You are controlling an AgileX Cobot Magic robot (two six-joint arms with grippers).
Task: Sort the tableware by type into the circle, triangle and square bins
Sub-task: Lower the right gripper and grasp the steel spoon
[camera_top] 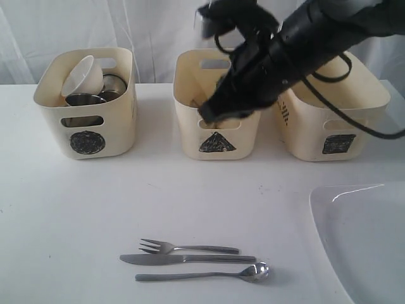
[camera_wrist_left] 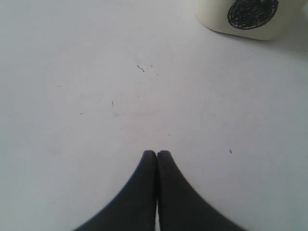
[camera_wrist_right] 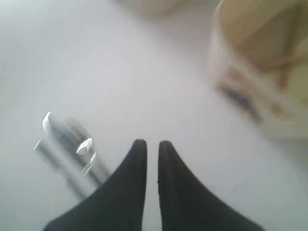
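The circle bin (camera_top: 117, 130) holds a small white bowl (camera_top: 82, 76) and steel cups (camera_top: 85, 99). My right gripper (camera_top: 205, 115) hangs in front of the triangle bin (camera_top: 188, 130). Its fingers stand almost together with a thin slit and nothing between them (camera_wrist_right: 152, 143). The right wrist view shows two wooden chopsticks (camera_wrist_right: 288, 53) lying inside that bin (camera_wrist_right: 226, 62). A steel fork (camera_top: 190, 247), knife (camera_top: 186, 259) and spoon (camera_top: 202, 275) lie side by side on the table near the front. The large white plate (camera_top: 367, 240) lies at the front right. My left gripper (camera_wrist_left: 157, 153) is shut and empty over bare table.
The square bin (camera_top: 310, 136) stands at the back right, partly behind my right arm. A corner of the circle bin (camera_wrist_left: 211, 19) shows in the left wrist view. The cutlery appears blurred (camera_wrist_right: 72, 149) beside the right fingers. A white curtain hangs behind the table.
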